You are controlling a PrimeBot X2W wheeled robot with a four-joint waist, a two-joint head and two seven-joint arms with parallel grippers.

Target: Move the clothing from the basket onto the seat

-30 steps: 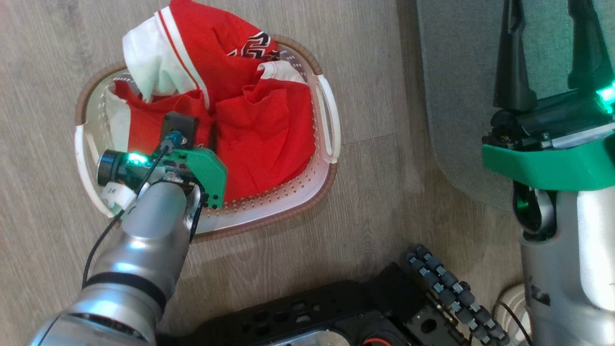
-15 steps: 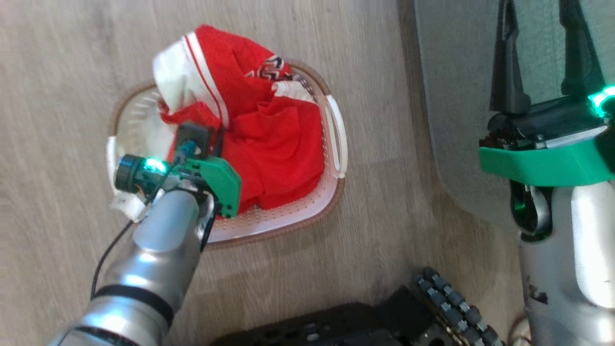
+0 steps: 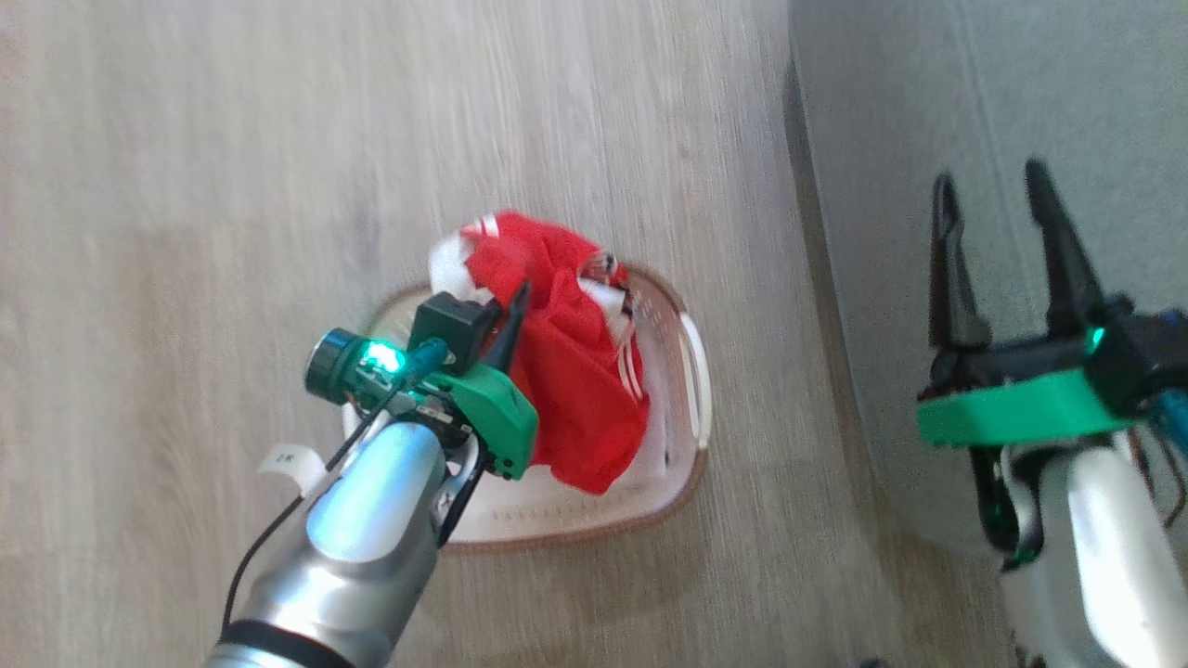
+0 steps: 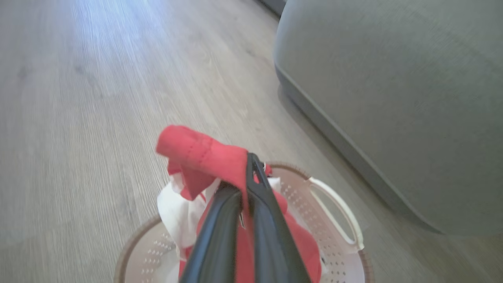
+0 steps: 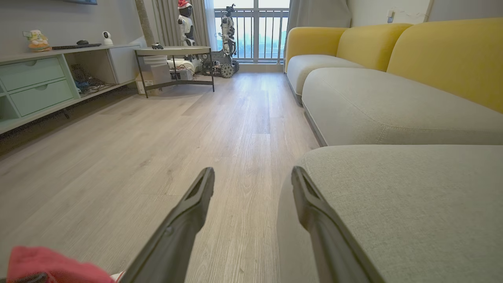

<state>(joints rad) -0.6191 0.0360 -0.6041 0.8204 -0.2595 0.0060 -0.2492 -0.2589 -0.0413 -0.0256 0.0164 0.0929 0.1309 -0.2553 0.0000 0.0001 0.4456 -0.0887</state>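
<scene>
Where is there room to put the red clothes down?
The seat is bare grey fabric around the open right gripper. The wood floor left of the basket is bare too. The basket is crowded: the clothing bunches there, pinched by the left gripper.

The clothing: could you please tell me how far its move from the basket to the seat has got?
Done: nothing lies on the seat. In hand: the left gripper, jaws shut, holds the clothing bunched above the basket. Left: carrying it to the seat and letting go; the right gripper hangs open at its edge.
</scene>
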